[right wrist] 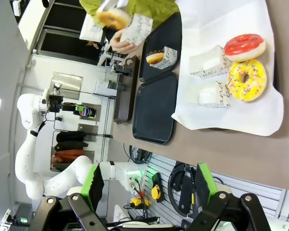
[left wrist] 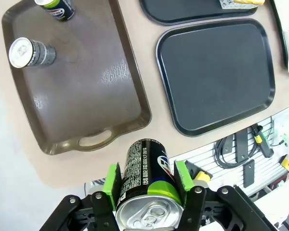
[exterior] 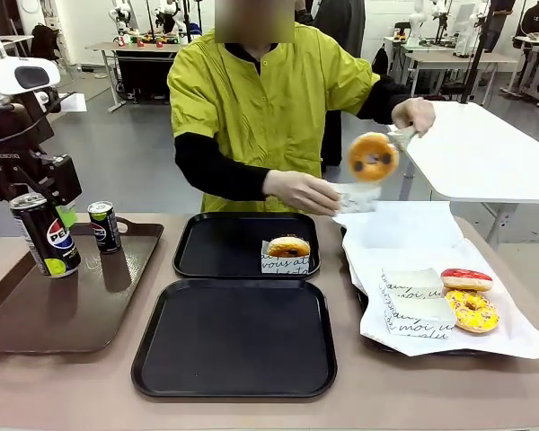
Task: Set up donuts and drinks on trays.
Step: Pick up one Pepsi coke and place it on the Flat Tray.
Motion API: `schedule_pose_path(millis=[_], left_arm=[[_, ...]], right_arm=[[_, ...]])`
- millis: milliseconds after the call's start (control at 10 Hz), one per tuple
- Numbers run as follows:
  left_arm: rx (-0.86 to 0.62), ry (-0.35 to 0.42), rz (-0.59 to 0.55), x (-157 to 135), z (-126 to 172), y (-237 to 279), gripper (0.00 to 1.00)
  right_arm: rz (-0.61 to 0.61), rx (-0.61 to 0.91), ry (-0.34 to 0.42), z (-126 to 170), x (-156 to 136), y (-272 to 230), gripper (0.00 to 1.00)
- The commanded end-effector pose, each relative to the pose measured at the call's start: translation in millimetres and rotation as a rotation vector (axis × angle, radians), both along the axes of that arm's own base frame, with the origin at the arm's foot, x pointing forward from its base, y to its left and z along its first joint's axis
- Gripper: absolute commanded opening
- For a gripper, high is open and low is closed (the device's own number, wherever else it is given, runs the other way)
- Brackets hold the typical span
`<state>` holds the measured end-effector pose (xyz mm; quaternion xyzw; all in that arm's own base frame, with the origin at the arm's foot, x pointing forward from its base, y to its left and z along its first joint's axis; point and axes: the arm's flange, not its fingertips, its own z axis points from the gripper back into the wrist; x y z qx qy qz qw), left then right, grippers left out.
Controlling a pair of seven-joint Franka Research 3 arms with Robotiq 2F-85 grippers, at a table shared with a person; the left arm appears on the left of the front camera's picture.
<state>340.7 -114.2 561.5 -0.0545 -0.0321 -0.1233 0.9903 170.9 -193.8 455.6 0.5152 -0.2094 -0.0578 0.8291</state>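
While poised at the edge of the brown tray (left wrist: 86, 96), pinching a soda can (left wrist: 147, 166) with left gripper (left wrist: 147, 185); spreading right gripper (right wrist: 149, 185) wide.

Grey floor (exterior: 126, 157), white table (exterior: 485, 153), far workbenches (exterior: 135, 48).

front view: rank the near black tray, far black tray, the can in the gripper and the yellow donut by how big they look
1. near black tray
2. far black tray; likely looks smaller only because it lies farther from the camera
3. held can
4. yellow donut, not far behind the can
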Motion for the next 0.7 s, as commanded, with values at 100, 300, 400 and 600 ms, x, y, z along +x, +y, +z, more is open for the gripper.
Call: schedule_pose_path(millis=[100, 300, 400, 600], left_arm=[[0.062, -0.052, -0.002, 57, -13, -51, 0.56], [0.09, -0.054, 0.014, 102, -32, -80, 0.56], [0.089, -0.073, 0.026, 124, -41, -90, 0.56], [0.073, -0.08, 0.017, 144, -60, -99, 0.56]], right_arm=[[0.005, 0.006, -0.012, 0, -1, 0, 1.0], [0.005, 0.006, -0.012, 0, -1, 0, 1.0], [0.005, 0.006, -0.012, 0, -1, 0, 1.0], [0.005, 0.006, -0.012, 0, -1, 0, 1.0]])
